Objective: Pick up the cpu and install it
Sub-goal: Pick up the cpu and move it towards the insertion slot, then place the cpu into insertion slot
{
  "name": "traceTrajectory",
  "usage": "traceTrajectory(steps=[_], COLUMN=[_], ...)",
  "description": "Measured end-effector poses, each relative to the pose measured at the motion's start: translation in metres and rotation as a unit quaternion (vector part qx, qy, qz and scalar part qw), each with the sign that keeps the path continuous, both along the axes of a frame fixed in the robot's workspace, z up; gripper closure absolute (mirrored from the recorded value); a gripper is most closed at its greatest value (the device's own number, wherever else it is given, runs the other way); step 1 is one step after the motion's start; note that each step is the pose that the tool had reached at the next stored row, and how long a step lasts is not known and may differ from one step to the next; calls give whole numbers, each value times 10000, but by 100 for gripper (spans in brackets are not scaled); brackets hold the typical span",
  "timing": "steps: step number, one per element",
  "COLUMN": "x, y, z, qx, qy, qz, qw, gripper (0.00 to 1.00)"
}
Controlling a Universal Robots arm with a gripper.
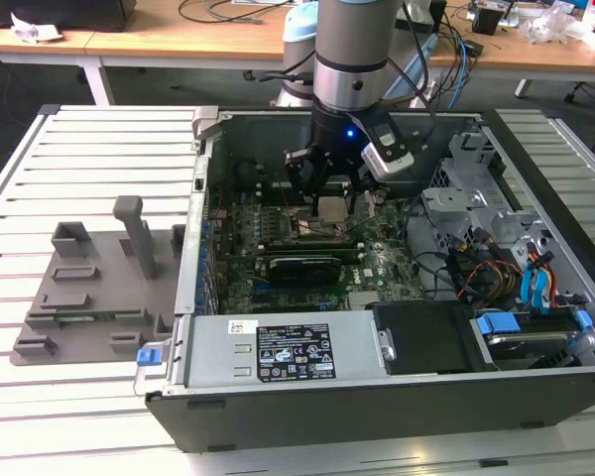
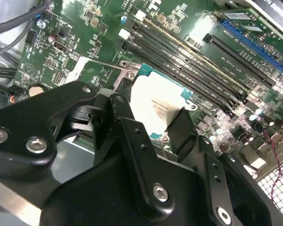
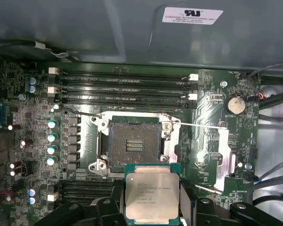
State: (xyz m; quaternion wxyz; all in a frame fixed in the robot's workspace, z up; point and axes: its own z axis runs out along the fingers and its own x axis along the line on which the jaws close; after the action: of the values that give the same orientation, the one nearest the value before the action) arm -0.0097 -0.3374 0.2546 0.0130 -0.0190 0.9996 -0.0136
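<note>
Two black fingers [image 2: 125,88] of the end effector [image 3: 151,201] press on opposite edges of the cpu [image 3: 151,197], parted only by the chip's width. The chip is gripped flat between them, its top face towards both wrist views.

In the first wrist view the cpu sits just beside the socket [image 3: 134,143], its near edge overlapping the socket's metal frame. The socket's dark contact field is uncovered. How high the chip hangs over the motherboard [image 3: 212,155] I cannot tell.

In the exterior view the end effector reaches down into the open computer case [image 1: 278,392], which stands on the slatted tabletop [image 1: 89,178]. A grey holder tray [image 1: 89,288] lies well apart, towards the exterior view's left.

The cpu is a small flat square with a pale silver-grey metal top carrying faint print. A thin green rim shows round its edge.
</note>
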Motion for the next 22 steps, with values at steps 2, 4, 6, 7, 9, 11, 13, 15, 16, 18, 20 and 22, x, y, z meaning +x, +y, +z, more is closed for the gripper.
traceTrajectory(steps=[2, 4, 6, 7, 9, 11, 13, 15, 16, 18, 20, 22], x=[0, 0, 0, 0, 0, 0, 0, 0, 0, 0, 0, -1], y=[2, 3, 3, 4, 4, 5, 7, 7, 7, 7, 7, 7], z=[0, 0, 0, 0, 0, 0, 0, 0, -1, -1, -1, -1], qx=[0, 0, 0, 0, 0, 0, 0, -1, -5, -9, -15, -18], qy=[0, 0, 0, 0, 0, 0, 0, 0, 0, 0, 0, 0], qz=[-1, -1, -1, -1, -1, -1, -1, -47, -108, -221, -391, -525], qw=[10000, 10000, 10000, 10000, 10000, 10000, 10000, 10000, 9999, 9998, 9992, 9986], gripper=[45, 45, 45, 45, 45, 45, 45, 45, 45, 45, 45, 45])
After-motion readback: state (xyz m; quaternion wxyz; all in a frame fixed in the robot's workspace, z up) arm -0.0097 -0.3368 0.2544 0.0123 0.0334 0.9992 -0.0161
